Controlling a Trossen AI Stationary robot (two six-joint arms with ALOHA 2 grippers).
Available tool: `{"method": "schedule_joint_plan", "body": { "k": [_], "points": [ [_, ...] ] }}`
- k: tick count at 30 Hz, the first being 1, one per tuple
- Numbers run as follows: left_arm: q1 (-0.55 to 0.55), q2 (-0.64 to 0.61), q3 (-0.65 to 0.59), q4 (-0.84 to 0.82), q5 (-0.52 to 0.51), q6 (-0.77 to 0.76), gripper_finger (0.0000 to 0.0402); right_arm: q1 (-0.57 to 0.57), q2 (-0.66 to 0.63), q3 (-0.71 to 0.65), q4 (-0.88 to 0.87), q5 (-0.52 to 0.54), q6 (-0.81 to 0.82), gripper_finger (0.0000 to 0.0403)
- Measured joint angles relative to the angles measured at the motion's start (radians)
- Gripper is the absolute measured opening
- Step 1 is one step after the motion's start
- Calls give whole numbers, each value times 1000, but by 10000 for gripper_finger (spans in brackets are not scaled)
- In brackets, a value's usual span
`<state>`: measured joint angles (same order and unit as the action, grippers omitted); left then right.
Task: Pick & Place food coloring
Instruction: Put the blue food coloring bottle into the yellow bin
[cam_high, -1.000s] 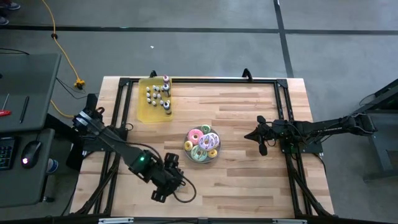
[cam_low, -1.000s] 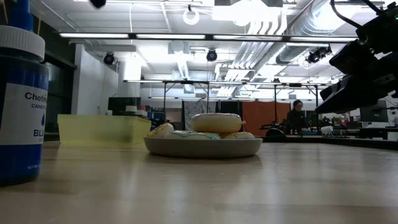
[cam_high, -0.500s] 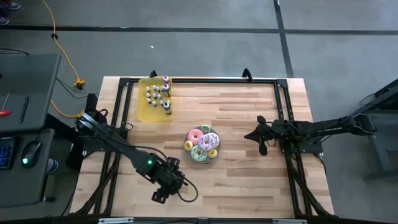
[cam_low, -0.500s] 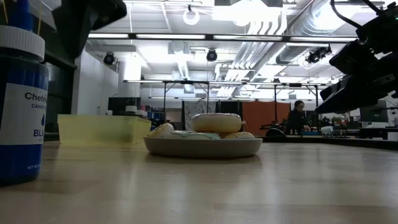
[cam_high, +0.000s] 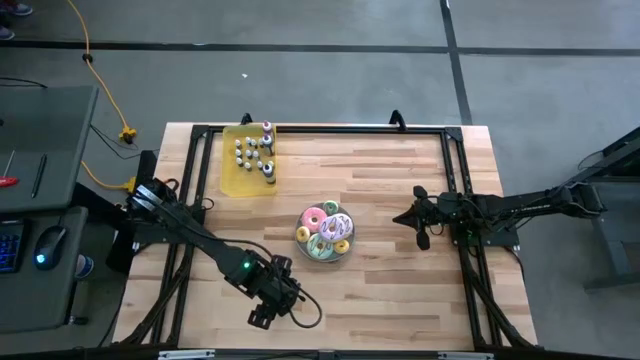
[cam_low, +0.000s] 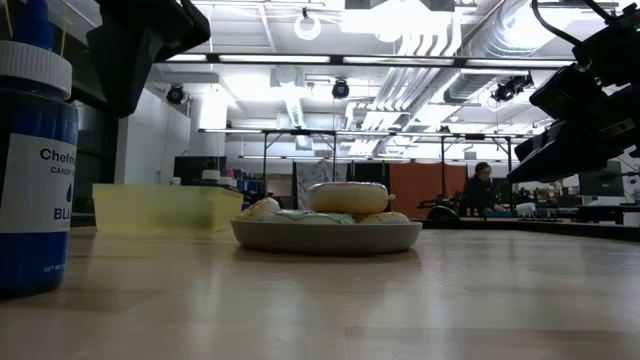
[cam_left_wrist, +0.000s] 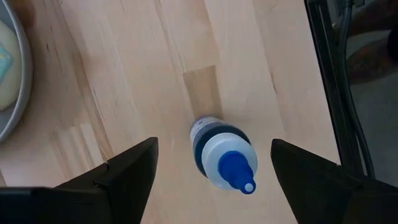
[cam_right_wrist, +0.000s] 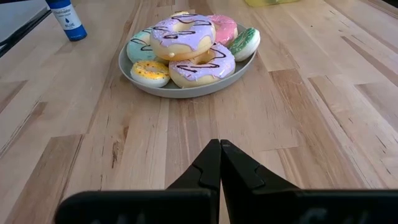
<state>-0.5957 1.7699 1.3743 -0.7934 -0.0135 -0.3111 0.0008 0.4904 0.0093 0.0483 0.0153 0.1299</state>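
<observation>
A blue food coloring bottle (cam_left_wrist: 222, 158) stands upright on the bare wood near the front edge of the table (cam_high: 400, 290), its white collar and blue nozzle tip pointing up. In the low view it looms at the near left, blue with a white label. The left gripper (cam_high: 262, 316) hangs right over it with its fingers (cam_left_wrist: 127, 168) spread wide to either side, clear of the bottle and holding nothing.

Well apart, at the far left of the table, a yellow tray (cam_high: 232, 176) holds the rest of the food coloring set (cam_high: 254, 152), small pale bottles standing in a cluster. Between the two spots, near the table's middle, a grey plate (cam_right_wrist: 180, 91) carries frosted doughnuts (cam_right_wrist: 183, 34) in pink, purple, yellow and green.

The right gripper (cam_right_wrist: 219, 163) waits at the right side, low over the wood and facing the plate, its fingers pressed together on nothing.
</observation>
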Motion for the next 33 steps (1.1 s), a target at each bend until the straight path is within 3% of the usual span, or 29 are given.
{"method": "schedule_joint_plan", "body": {
  "k": [13,22,33],
  "points": [
    [0,0,0,-1,20,-8,200,0,0,0,0,0,0,0],
    [0,30,1,3,82,-9,193,0,0,0,0,0,0,0],
    [0,31,1,8,56,-34,193,0,0,0,0,0,0,0]
  ]
}}
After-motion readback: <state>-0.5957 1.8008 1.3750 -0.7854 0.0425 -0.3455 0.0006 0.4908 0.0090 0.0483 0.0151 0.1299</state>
